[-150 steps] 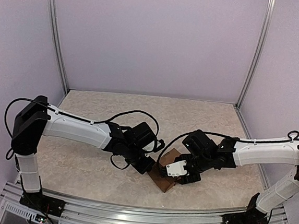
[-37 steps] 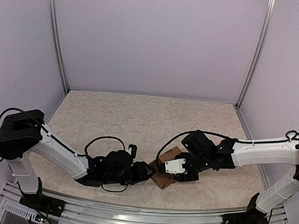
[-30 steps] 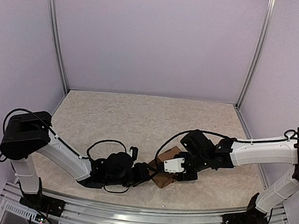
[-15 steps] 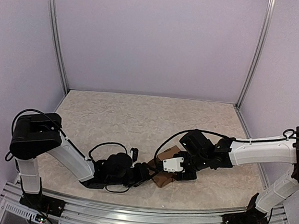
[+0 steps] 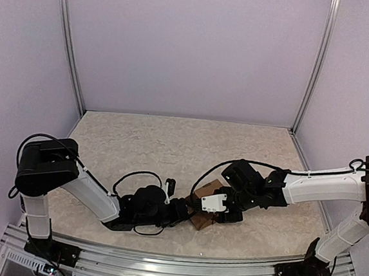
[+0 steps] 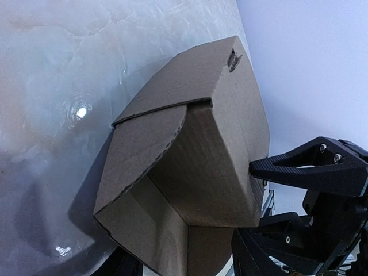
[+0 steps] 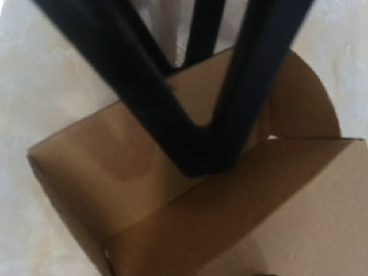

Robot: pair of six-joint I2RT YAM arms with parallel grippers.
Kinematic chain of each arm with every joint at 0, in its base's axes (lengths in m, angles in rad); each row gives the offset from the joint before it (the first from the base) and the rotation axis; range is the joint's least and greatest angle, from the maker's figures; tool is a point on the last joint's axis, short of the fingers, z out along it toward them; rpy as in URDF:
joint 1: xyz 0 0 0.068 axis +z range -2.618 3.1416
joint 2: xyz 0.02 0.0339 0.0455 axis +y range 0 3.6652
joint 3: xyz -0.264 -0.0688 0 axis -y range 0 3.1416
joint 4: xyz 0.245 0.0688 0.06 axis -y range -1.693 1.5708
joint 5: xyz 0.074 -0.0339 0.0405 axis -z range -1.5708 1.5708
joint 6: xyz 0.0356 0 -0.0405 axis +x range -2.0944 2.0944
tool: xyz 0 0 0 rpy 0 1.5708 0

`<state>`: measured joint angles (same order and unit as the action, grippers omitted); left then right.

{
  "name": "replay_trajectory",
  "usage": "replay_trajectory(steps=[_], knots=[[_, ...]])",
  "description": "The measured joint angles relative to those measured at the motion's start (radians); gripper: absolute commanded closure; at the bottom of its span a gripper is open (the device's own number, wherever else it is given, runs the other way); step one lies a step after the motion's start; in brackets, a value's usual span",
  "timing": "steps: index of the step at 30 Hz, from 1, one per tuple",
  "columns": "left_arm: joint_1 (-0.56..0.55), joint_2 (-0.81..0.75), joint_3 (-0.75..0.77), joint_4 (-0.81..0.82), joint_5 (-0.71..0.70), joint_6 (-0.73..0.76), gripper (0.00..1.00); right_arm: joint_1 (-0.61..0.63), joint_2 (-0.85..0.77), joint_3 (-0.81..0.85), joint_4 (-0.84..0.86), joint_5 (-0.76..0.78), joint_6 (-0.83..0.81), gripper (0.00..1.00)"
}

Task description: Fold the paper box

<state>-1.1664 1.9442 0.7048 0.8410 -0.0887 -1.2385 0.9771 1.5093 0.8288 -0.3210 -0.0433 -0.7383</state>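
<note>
Between the two end effectors, the box [image 5: 198, 220] sits on the desk [image 5: 171, 143] as a partly formed carton. Its walls are raised and its rounded flaps are not yet tucked.

The left end effector [image 5: 181, 211] lies low, almost level with the desk, at the box corner nearest it. In the left wrist view its fingers flank that corner. Whether they clamp the cardboard or only bracket it cannot be determined. This low approach probably braces the box against sliding.

The right end effector [image 5: 217, 212] comes in from the opposite side, slightly above the box. Its jaws stand spread and pinch nothing. One finger [image 6: 305, 172] has its tip at a flat side panel, on the side away from the left end effector. Judged purpose: to push that panel inward while the far side is backed. The right wrist view shows a finger frame resting over a fold line.

The next step likely calls for a short inward press. Excess force could crease the panel or tip the box.
</note>
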Motion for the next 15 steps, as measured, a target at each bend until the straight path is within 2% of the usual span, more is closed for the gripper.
replay_trajectory(steps=[15], knots=[[0.0,0.0,0.011,-0.012,0.005,0.029,0.5,0.0,0.0,0.0,-0.018,-0.019,-0.012,0.37]])
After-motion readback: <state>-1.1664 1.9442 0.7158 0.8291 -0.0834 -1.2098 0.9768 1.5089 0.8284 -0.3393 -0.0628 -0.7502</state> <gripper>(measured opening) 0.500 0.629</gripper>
